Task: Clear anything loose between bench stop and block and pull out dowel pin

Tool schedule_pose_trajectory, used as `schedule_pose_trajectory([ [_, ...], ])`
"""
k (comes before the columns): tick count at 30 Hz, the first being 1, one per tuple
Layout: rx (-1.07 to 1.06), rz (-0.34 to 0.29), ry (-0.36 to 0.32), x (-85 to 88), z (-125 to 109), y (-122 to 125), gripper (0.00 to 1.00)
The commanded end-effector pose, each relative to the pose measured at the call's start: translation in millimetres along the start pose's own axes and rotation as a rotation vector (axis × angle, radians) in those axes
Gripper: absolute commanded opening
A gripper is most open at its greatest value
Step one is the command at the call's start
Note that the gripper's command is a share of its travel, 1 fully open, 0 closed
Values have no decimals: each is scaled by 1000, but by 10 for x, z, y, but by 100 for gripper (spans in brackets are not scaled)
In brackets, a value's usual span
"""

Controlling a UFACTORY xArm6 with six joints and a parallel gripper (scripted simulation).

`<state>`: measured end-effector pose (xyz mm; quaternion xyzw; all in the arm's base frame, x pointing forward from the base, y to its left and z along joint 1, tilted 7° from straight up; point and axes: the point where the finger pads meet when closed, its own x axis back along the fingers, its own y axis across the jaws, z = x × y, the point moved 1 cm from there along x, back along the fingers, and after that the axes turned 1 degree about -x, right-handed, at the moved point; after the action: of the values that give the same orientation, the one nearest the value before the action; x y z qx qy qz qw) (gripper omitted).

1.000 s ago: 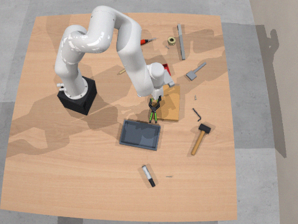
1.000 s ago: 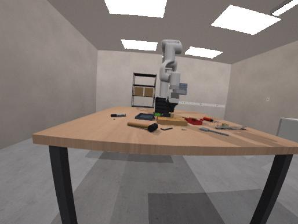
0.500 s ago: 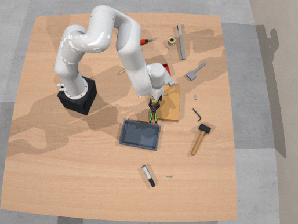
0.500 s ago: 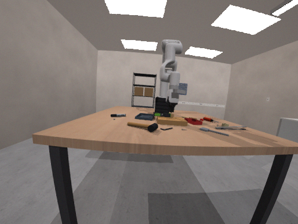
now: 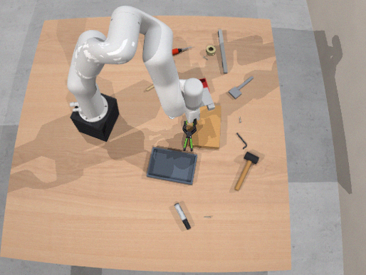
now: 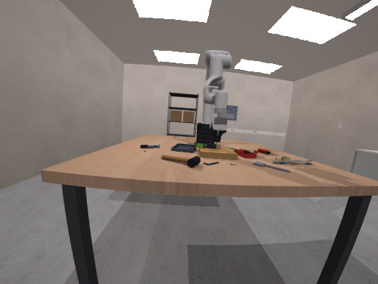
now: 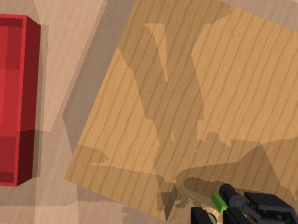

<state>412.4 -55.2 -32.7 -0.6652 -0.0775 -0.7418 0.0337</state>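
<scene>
My gripper (image 5: 189, 125) is beside the spring clamp (image 5: 189, 138), a black clamp with green handles. The clamp sits by itself at the left front edge of the tan bench board (image 5: 208, 127), and the green handles point toward the dark tray. In the wrist view the board (image 7: 185, 105) fills the middle and right of the frame and part of the clamp (image 7: 235, 204) shows at the bottom right. The grey piece at the board's far edge is part of my wrist. The small wooden block is hidden from view. A small wooden peg (image 5: 149, 87) lies on the table left of my arm.
A dark blue-grey tray (image 5: 172, 165) sits just in front of the clamp. A red tray (image 5: 204, 82) (image 7: 15, 100) stands behind the board. A mallet (image 5: 246, 170), a hex key (image 5: 241, 140), a marker (image 5: 182, 215), a grey scraper (image 5: 240, 87), a grey bar (image 5: 222, 50), a brass nut (image 5: 211, 50) and a screwdriver (image 5: 179, 50) lie around.
</scene>
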Motion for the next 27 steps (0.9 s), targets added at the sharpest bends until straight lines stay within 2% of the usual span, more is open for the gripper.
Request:
schedule_pose_trajectory([
  [1, -107, -4, 3, 11, 15, 2, 0],
  [27, -481, -4, 4, 14, 15, 2, 0],
])
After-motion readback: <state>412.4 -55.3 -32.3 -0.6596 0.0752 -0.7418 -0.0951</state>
